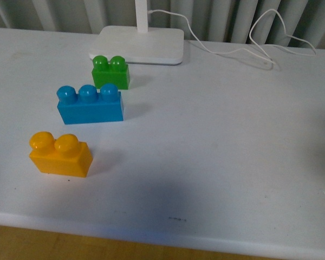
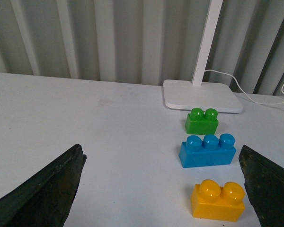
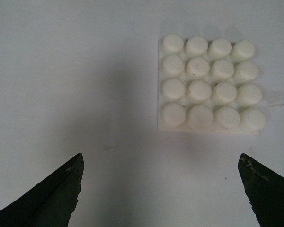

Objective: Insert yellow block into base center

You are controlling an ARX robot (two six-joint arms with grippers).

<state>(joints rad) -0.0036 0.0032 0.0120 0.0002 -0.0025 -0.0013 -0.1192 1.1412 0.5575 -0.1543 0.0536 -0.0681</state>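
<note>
The yellow block (image 1: 60, 154) sits on the white table at the front left, two studs up. It also shows in the left wrist view (image 2: 217, 201), close to one finger of my open, empty left gripper (image 2: 161, 189). The base (image 3: 209, 85), a white plate with a 4x4 stud grid, shows only in the right wrist view, lying flat beyond my open, empty right gripper (image 3: 161, 189). Neither gripper shows in the front view, nor does the base.
A blue three-stud brick (image 1: 90, 103) and a green two-stud brick (image 1: 111, 72) stand in a row behind the yellow block. A white lamp base (image 1: 138, 44) with a cable (image 1: 260, 46) is at the back. The table's front edge (image 1: 162, 235) is near.
</note>
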